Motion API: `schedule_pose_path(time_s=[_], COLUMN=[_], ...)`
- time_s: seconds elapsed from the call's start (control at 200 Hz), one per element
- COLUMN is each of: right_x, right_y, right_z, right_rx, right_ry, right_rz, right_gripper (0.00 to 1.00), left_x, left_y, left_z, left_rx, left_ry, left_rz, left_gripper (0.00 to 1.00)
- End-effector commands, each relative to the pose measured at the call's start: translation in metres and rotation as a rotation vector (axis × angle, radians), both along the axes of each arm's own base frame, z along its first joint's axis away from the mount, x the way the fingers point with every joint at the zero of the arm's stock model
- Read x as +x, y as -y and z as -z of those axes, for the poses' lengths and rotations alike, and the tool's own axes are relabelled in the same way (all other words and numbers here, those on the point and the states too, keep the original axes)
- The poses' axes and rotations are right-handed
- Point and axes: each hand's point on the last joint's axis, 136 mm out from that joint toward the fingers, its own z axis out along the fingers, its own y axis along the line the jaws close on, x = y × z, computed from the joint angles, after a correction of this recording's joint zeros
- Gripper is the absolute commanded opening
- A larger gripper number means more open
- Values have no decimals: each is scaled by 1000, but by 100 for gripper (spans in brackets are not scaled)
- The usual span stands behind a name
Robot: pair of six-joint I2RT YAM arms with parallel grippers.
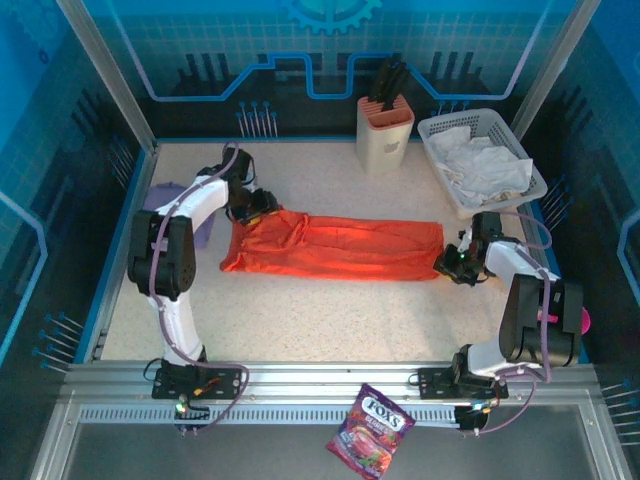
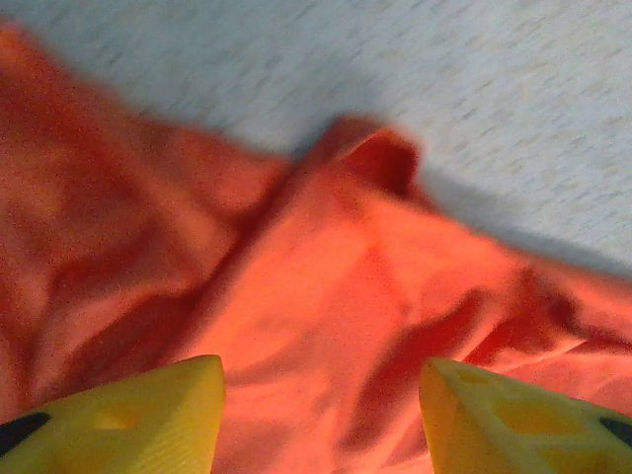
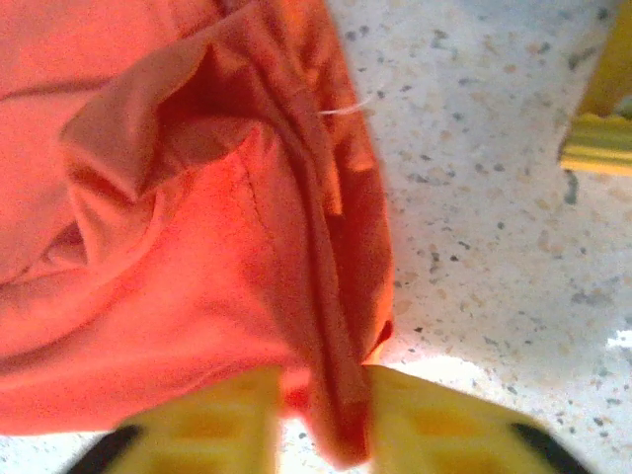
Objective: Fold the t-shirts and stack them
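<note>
A pale speckled tabletop (image 1: 330, 320) carries the work, boxed in by blue panel walls.

The orange t-shirt (image 1: 340, 250) lies stretched as a long, narrow band between the two claws, so at least one lengthwise fold looks done. It probably has to be folded end to end before it makes a compact packet. The left claw (image 2: 321, 395) hangs low over the band's rumpled left end with its yellow fingers spread and cloth under the gap, gripping nothing. The right claw (image 3: 326, 415) sits at the opposite end, a ridge of hem running between its fingers. Whether it pinches that hem or merely straddles it, I cannot tell. Outboard of the left claw, half hidden by that arm, the lavender t-shirt (image 1: 165, 195) sits in a compact rectangle and appears folded. By this reading, nothing is stacked and part of the task remains.

Nearest of all, behind both claws, aluminium rails (image 1: 320, 385) hold the arm bases, and a purple sweet bag (image 1: 370, 432) lies there. Beyond the right claw, a white basket (image 1: 432, 150) holding pale crumpled cloth stands in the far corner. Just beside it is a beige knife block (image 1: 385, 140) with dark handles. The back wall bears a circuit-line graphic and a gear emblem.
</note>
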Motion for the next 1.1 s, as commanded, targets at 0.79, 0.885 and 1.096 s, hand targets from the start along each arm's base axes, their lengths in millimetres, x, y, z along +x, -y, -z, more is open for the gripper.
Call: schedule_pose_path(time_s=[0.79,0.885,1.096], right_x=[117,115,86], right_y=[-90,-86,-83], right_z=[-15,3,21], right_rx=[-93,-91,-59], right_ry=[154,85,-25], right_rz=[-324,-296,-240], right_gripper=[80,79,75], left_x=[-47,-40,-19], left_y=[38,33,18], left_z=[48,55,70], left_rx=[-136,-110,3], left_ry=[-163,-175,-253], left_rz=[-125,-123,-45], left_gripper=[51,51,50])
